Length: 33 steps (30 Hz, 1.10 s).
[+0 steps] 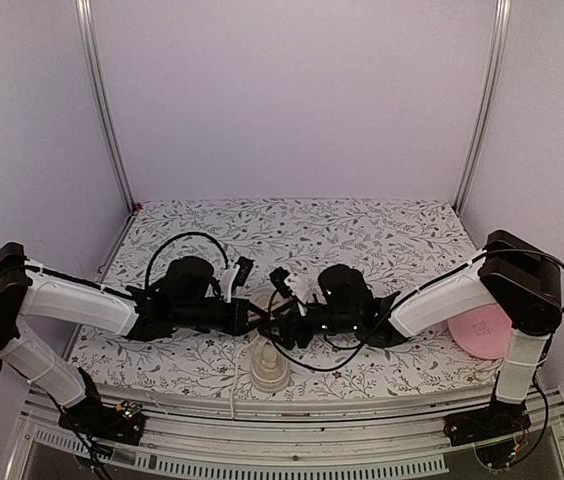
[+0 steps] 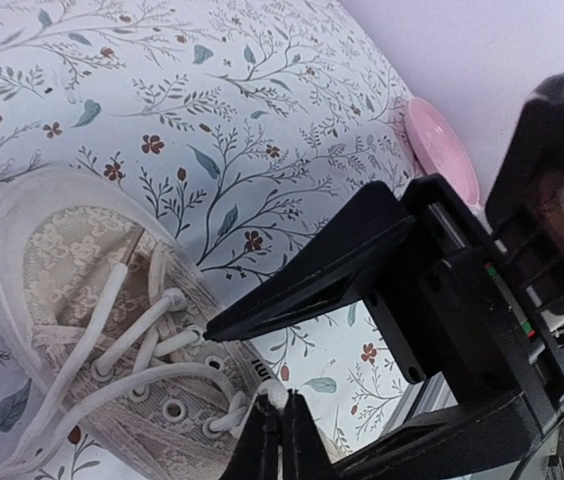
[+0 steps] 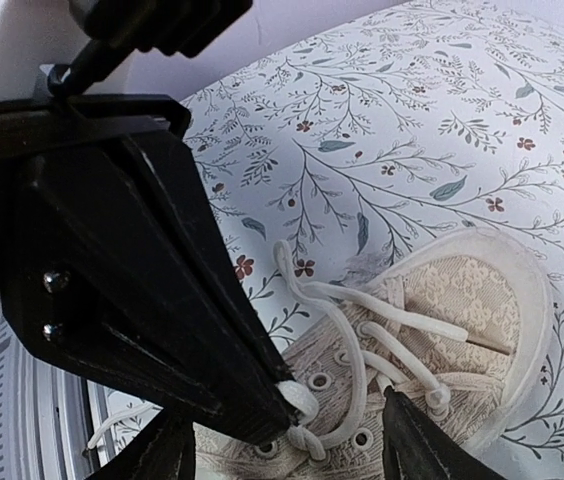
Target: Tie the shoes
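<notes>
Because the left gripper (image 2: 274, 418) is clamped tight on only a small bit of white lace (image 2: 122, 345) near the top eyelets, a hard tug could slip the strand free or drag the light sneaker (image 1: 268, 362) across the cloth instead of forming a loop. The right gripper (image 3: 292, 455) has its jaws standing apart on either side of the lacing, very near the left one's black fingers. If it shuts off target, I judge it could catch the wrong strand, pinch the lace fabric of the upper, or knock its neighbour. The sneaker sits at six o'clock on the floral table (image 1: 292, 225), close to the near edge, with the left gripper at its eleven o'clock and the right at its one o'clock, so a sideways pull might push it off. By count: one sneaker, one pink plate (image 1: 482, 332) at four o'clock, and two arms. How many eyelets there are cannot be told.
</notes>
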Available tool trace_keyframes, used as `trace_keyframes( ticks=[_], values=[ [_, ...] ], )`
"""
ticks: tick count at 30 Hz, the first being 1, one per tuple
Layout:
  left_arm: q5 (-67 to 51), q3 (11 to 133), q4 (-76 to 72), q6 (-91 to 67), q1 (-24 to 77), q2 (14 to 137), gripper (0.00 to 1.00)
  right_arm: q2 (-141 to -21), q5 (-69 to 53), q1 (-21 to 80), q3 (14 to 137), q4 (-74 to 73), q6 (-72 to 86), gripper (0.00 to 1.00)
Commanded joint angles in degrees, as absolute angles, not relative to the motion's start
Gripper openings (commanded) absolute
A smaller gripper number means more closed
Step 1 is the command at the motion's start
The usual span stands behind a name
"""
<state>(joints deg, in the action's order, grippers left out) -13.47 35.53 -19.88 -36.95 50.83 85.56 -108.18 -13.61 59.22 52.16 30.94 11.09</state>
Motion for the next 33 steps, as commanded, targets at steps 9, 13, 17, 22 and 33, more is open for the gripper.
trace_keyframes(
  ticks=[9,13,17,22,33],
  values=[
    [-13.89,37.33,-18.9,-36.95,50.84,86.31,0.0,-111.61,-10.72,59.51,55.4,34.72,11.43,0.4],
    [-13.98,37.35,-18.49,-36.84,50.77,86.48,0.0,-111.62,-9.55,59.53,55.47,35.39,11.64,0.28],
    [-14.09,37.22,-18.29,-36.95,50.65,86.48,0.0,-111.53,-9.03,59.54,55.39,36.02,11.94,0.16],
    [-13.68,37.58,-17.69,-36.07,50.34,86.28,0.0,-111.45,-8.07,59.51,54.9,36.12,12.3,0.03],
    [-7.85,41.83,-7.37,-25.17,42.75,84.69,0.33,-110.74,-7.99,59.52,52.95,36.72,13.18,0.02]
  ],
)
